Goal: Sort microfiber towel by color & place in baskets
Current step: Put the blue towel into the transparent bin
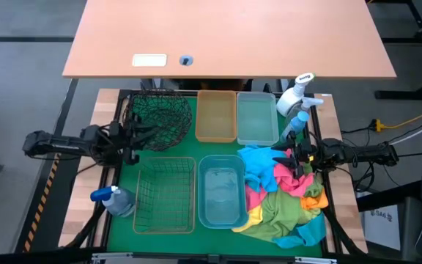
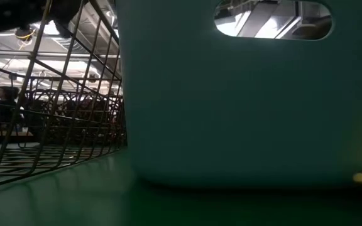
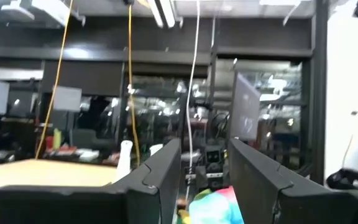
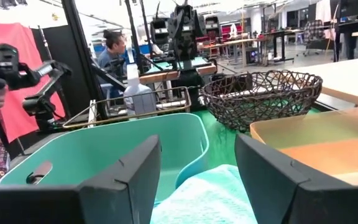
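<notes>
Crumpled microfiber towels (image 1: 280,196) heap beside smooth translucent blue bin (image 1: 221,190), rectangular wire basket (image 1: 165,195).

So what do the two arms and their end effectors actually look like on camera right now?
Both arms are black, jointed and slim, with black cables trailing along them. The left end effector and right end effector are black too. Up close, each has two flat, wedge-shaped dark fingers with matte, angular faces. No markings or labels are legible.
</notes>
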